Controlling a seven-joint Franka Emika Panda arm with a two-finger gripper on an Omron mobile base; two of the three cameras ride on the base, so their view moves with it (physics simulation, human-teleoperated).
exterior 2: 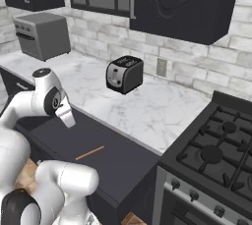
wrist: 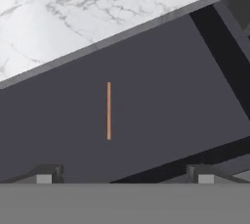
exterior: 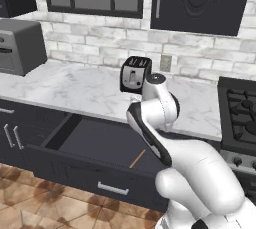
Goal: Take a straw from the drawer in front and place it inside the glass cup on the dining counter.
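Note:
The drawer [exterior: 95,145] stands pulled out under the marble worktop, its silver bar handle facing me. On its dark floor [exterior 2: 106,162] lies the thin orange-brown straw [exterior: 137,158] [exterior 2: 90,153], alone and flat. In the hand view the straw [wrist: 108,110] runs straight up and down in the middle of the drawer floor [wrist: 166,96]. My gripper [wrist: 124,175] hovers above it, open, with nothing between its fingertips [wrist: 48,174]. The straw sits between and ahead of the two tips, apart from them. The glass cup and the dining counter are out of view.
A black toaster [exterior: 135,74] [exterior 2: 124,74] stands on the marble worktop [exterior: 85,90] behind the drawer. A grey oven box [exterior: 17,45] sits at the left, a gas stove [exterior 2: 216,155] at the right. Dark wall cabinets [exterior 2: 182,3] hang above.

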